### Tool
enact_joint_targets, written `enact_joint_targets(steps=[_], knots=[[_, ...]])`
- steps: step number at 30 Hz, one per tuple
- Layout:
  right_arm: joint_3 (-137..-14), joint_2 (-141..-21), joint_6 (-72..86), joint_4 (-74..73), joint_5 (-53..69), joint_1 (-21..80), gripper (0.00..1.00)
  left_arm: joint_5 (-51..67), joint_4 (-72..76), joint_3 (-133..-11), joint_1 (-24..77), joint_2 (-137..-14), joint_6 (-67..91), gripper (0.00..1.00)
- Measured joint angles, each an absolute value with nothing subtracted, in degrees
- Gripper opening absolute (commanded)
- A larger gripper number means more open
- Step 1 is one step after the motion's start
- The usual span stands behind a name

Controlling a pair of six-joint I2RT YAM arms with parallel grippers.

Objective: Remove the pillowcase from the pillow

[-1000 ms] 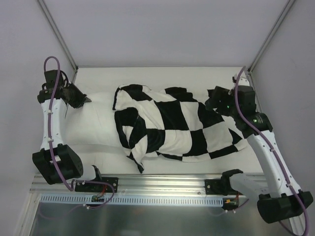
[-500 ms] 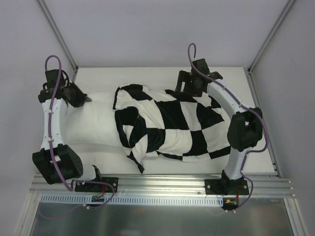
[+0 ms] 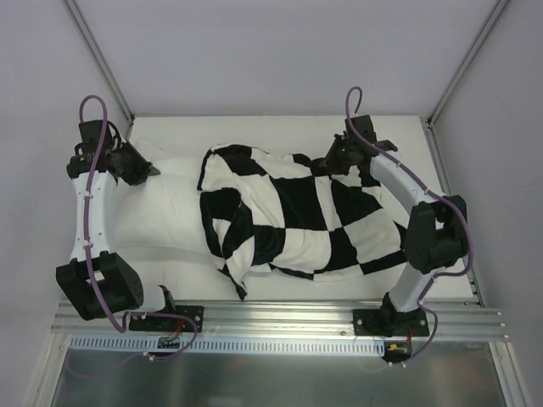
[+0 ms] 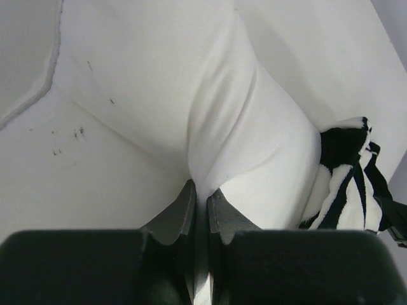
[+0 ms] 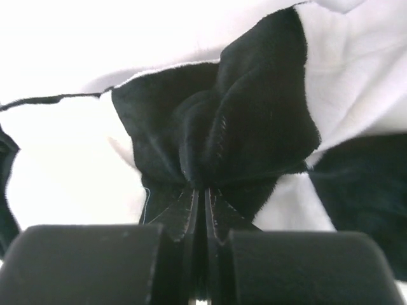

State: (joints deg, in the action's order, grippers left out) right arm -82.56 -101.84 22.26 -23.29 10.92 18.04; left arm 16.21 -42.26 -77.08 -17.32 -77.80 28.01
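Observation:
The black and cream checkered pillowcase lies crumpled over the right part of the plain white pillow, whose left end is bare. My left gripper is shut on a pinched fold of the pillow at its far left corner, the white cloth squeezed between the fingers. At the far edge of the pillowcase, my right gripper is shut on a bunched black patch of it. A bit of the pillowcase shows at the right in the left wrist view.
The white table has grey walls behind and at both sides, with metal posts at the back corners. A metal rail carrying the arm bases runs along the near edge.
The right arm swung from the pillowcase's right end to its far edge, and its gripper closed on the black fabric. The pillowcase's right side has bunched inward slightly. The left arm has stayed put.

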Motion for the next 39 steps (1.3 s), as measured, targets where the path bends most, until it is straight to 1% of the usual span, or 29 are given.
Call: enact_joint_targets(steps=[3, 7, 9, 12, 17, 21, 23, 25, 26, 27, 28, 29, 30, 31, 33, 34, 35, 36, 37, 39], knots=[[-77.6, -95.6, 23.6, -22.5, 11.1, 15.3, 0.01, 18.9, -42.7, -76.9, -18.2, -76.9, 29.2, 0.0], [-73.6, -86.7, 23.8, -22.5, 9.5, 8.0, 0.01, 19.7, -43.6, -76.4, -22.7, -75.0, 29.7, 0.0], [-72.5, -82.2, 23.7, -23.3, 9.0, 4.4, 0.01, 19.6, -44.0, -76.2, -25.7, -73.5, 30.1, 0.0], [-71.9, -75.9, 23.4, -25.0, 8.8, 1.8, 0.01, 21.1, -44.7, -76.2, -28.9, -70.7, 30.9, 0.0], [-71.3, -67.8, 22.9, -27.5, 9.8, -5.5, 0.01, 24.9, -46.4, -76.5, -31.5, -66.5, 32.0, 0.0], [-70.5, -66.3, 23.6, -28.9, 13.6, -16.6, 0.01, 28.6, -48.6, -78.2, -31.5, -65.5, 32.7, 0.0], [-71.4, -68.2, 23.5, -29.9, 14.0, -18.9, 0.01, 30.2, -50.1, -79.7, -31.5, -66.0, 33.5, 0.0], [-75.5, -73.4, 22.9, -32.5, 14.1, -18.6, 0.01, 30.6, -50.9, -82.2, -30.3, -68.2, 34.0, 0.0], [-78.5, -76.7, 22.0, -34.3, 14.0, -17.6, 0.27, 30.2, -50.9, -83.6, -29.4, -69.8, 34.1, 0.0], [-81.0, -79.8, 21.4, -34.8, 13.9, -16.6, 0.47, 29.7, -50.7, -84.7, -28.3, -71.3, 34.1, 0.0], [-82.5, -82.3, 20.1, -34.0, 12.1, -15.0, 0.76, 28.4, -49.8, -85.3, -26.9, -73.1, 34.1, 0.0], [-82.7, -83.3, 19.0, -33.2, 10.8, -14.0, 0.84, 26.8, -48.9, -85.3, -26.2, -74.2, 34.1, 0.0], [-82.1, -83.7, 17.5, -32.8, 9.1, -12.9, 0.88, 24.6, -48.0, -85.3, -25.4, -75.5, 34.1, 0.0], [-80.5, -83.2, 16.3, -32.4, 7.5, -11.2, 0.95, 22.8, -47.4, -85.3, -25.0, -76.6, 34.0, 0.08], [-76.1, -80.6, 14.5, -31.3, 5.6, -7.4, 0.97, 19.9, -46.6, -84.9, -24.2, -78.4, 33.3, 0.27], [-73.2, -78.3, 14.0, -31.1, 4.7, -4.7, 0.97, 18.8, -45.9, -84.6, -23.9, -79.1, 32.9, 0.54], [-69.9, -75.5, 13.6, -30.8, 3.8, -1.8, 0.97, 18.2, -45.1, -84.4, -23.9, -79.6, 32.4, 0.68], [-66.3, -72.1, 13.3, -30.2, 3.5, 1.1, 0.97, 17.4, -44.3, -84.2, -23.9, -79.7, 32.0, 0.78], [-62.9, -68.6, 13.1, -30.0, 3.3, 4.1, 0.98, 16.8, -43.7, -83.9, -23.4, -79.7, 31.6, 0.95], [-56.4, -61.1, 12.8, -28.8, 2.8, 10.1, 0.98, 14.9, -43.0, -83.0, -21.3, -78.3, 30.7, 0.99]])
